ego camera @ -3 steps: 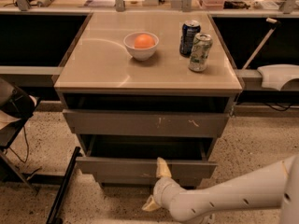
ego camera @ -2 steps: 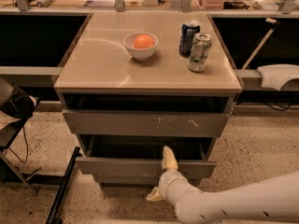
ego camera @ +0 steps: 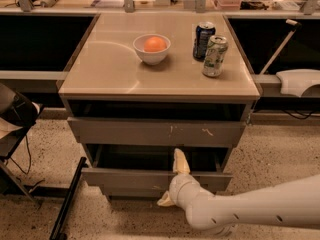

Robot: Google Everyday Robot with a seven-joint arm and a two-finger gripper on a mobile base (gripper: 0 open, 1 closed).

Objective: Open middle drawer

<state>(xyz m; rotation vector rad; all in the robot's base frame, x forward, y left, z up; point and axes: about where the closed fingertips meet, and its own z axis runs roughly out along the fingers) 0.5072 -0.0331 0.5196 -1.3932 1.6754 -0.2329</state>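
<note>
The middle drawer is partly pulled out, its front close to the gripper; the gripper's fingers are apart, one over the front's top edge, one below; above the gripper is the scratched drawer; higher, a bowl with an orange; up right, a blue can and a silver can.

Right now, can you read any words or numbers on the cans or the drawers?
Dark blue can: it has print, but too blurred to read.
Green and white can: it has print, but too blurred to read.
Middle drawer: no words or numbers, just a plain grey front.
White bowl: no writing.
Gripper, at the middle drawer's front edge: no label shows.
So nothing here can be read.
</note>
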